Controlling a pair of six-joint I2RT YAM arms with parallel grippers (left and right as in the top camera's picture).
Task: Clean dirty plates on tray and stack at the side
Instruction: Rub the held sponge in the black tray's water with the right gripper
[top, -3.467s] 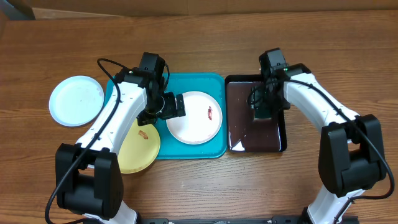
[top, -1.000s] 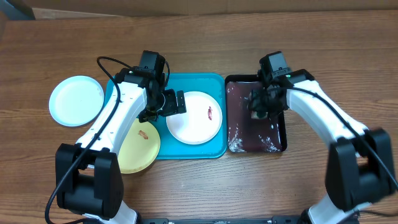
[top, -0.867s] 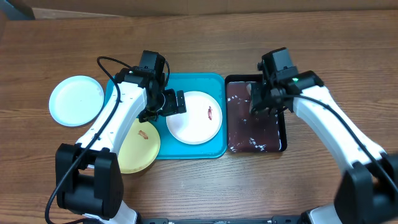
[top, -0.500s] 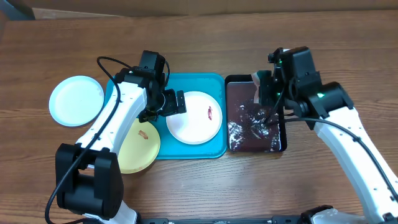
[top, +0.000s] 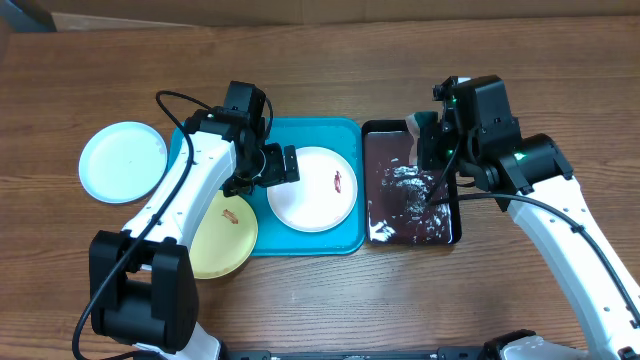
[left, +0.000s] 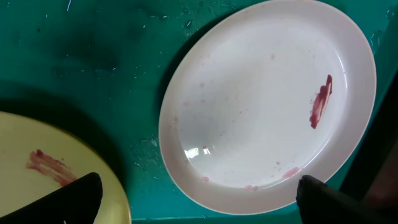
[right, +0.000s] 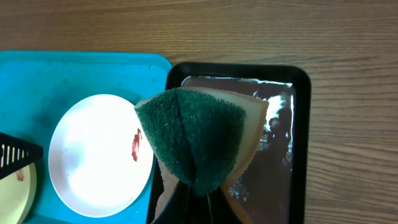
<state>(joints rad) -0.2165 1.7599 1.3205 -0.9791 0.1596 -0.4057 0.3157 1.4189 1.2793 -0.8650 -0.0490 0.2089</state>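
Right pincer (right: 198, 200) is clamped together on a sponge (right: 198, 140), its green scouring face toward the wrist camera. It hangs above the black tray (top: 385, 215), whose bottom glistens with rippled water, so the sponge looks wetted for scrubbing. Left pincer (top: 275, 168) stands wide apart over the left edge of the white plate (left: 261, 99), probably placed to steady that plate while it is wiped. Whether it touches the rim I cannot tell.

The white plate lies flat in the blue tray (top: 300, 135) and carries a red-brown smear (left: 320, 102) near its right side. A yellow plate (top: 225, 235), also smeared, overhangs the blue tray's lower left corner. A pale plate (top: 123, 161) sits apart on the counter (top: 330, 60) to the left, likely the start of the stack.
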